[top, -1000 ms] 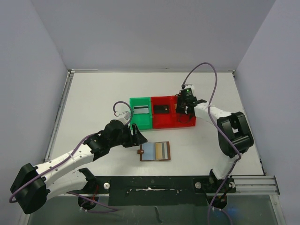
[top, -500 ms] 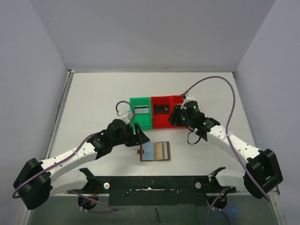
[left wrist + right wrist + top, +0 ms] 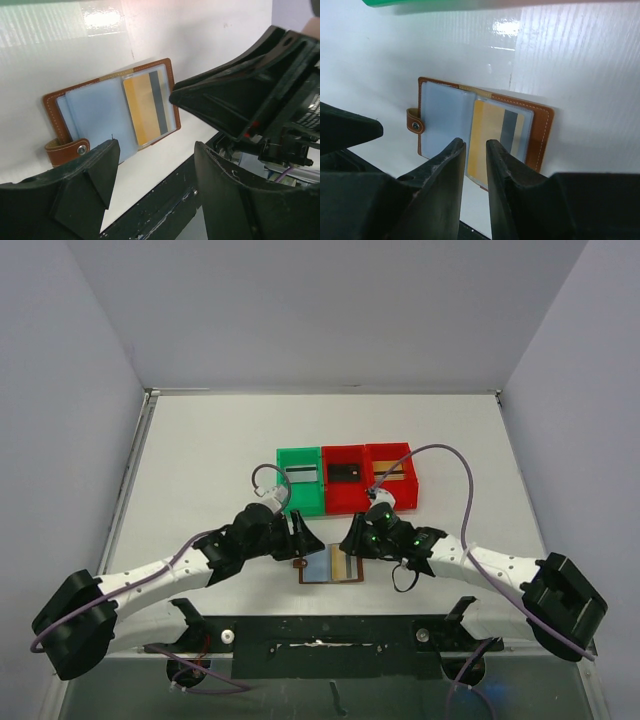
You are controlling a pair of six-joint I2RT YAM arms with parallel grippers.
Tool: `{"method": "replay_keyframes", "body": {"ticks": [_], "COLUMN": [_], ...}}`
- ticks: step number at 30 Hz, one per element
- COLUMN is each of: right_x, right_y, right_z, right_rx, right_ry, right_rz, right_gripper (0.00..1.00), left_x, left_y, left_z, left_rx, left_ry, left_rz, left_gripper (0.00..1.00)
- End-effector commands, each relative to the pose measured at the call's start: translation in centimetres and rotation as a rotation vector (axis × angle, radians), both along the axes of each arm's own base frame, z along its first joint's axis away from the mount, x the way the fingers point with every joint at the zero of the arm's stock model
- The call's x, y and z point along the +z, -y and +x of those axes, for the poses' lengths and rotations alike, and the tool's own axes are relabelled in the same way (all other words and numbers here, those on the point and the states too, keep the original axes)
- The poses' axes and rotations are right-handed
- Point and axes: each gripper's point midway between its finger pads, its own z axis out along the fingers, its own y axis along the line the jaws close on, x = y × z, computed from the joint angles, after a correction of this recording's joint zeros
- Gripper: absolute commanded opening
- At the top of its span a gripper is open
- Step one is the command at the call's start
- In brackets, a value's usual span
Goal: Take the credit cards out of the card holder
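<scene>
No text, label, brand, number or sign can be read anywhere.

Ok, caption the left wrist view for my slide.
Left gripper open, facing the unfolded brown card holder, a yellow card visible in its clear sleeve.

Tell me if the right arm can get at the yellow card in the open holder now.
Probably yes: the card holder lies open, the yellow card face up in its sleeve, and the right gripper hangs just above, jaws slightly apart, nothing between.

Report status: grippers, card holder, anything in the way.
Left gripper open, right gripper slightly open, both empty, flanking card holder. Holder lies open flat, yellow card inside. Nothing blocking.
</scene>
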Motion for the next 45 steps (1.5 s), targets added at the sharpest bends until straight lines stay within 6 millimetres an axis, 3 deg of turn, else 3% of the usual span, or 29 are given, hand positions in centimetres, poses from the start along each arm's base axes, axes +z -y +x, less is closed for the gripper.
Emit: {"method": "replay_keyframes", "body": {"ticks": [1, 11, 17, 31, 38, 45], "right_x": [-1.0, -6.2, -6.9, -7.6, -7.8, -7.9], "right_y": [-0.2, 2.5, 3.1, 3.1, 2.7, 2.6], "right_z": [-0.2, -2.4, -2.7, -3.1, -3.4, -3.5], "right_rx": [-0.049, -0.096, -0.117, -0.096, -0.067, -0.073], "right_ry": [-0.023, -0.136, -0.149, -0.179, -0.192, -0.206], "right_rz": [0.034, -0.066, -0.066, -0.024, -0.018, -0.008], "right_gripper": [0.25, 0.19, 0.18, 0.18, 0.18, 0.17], "left_x": [1.9, 0.9, -1.0, -7.4, -6.8, -5.7], "left_y": [1.7, 4.2, 5.8, 4.3, 4.4, 4.8], "left_z": [1.0, 1.4, 1.4, -0.1, -0.3, -0.2], "left_rx": [0.007, -0.028, -0.056, 0.008, 0.037, 0.059], "left_ry": [0.054, 0.043, 0.005, -0.114, -0.117, -0.110], "left_rz": [-0.081, -0.094, -0.047, 0.088, -0.010, -0.111], "left_gripper": [0.60, 0.59, 0.55, 0.49, 0.41, 0.21]}}
